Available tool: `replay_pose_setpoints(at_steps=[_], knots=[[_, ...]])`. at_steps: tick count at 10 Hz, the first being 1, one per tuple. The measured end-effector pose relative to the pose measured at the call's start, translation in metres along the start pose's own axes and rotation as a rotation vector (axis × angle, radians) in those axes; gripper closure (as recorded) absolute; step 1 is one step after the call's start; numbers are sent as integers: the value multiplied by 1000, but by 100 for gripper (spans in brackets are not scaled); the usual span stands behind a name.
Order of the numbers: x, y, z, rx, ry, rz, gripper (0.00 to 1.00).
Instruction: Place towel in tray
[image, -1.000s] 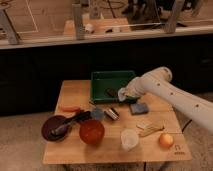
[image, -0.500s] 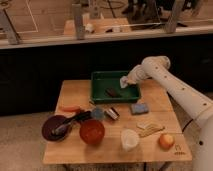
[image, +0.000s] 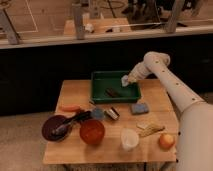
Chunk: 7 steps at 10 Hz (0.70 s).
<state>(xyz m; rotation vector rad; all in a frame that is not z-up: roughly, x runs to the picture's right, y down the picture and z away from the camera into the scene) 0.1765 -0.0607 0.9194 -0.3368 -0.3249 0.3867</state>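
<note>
Now hand (image: 127, 80) letting go of towel (image: 124, 80) over tray (image: 100, 93); wooden table (image: 77, 147), dark wall behind.

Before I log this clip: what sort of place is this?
Probably a lab or gym-like hall: a railing, marked floor, wooden table. The gripper is letting go of the towel over the tray.

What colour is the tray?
Green, in the camera view: tray, gripper over it letting go of the towel.
</note>
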Motion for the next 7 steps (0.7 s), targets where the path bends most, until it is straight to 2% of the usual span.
replay_pose_setpoints(at_steps=[1,5,7], knots=[[3,1,2,-5,0,4,22],[9,1,8,-19,6,17,22],[9,0,6,-11,7,70,22]])
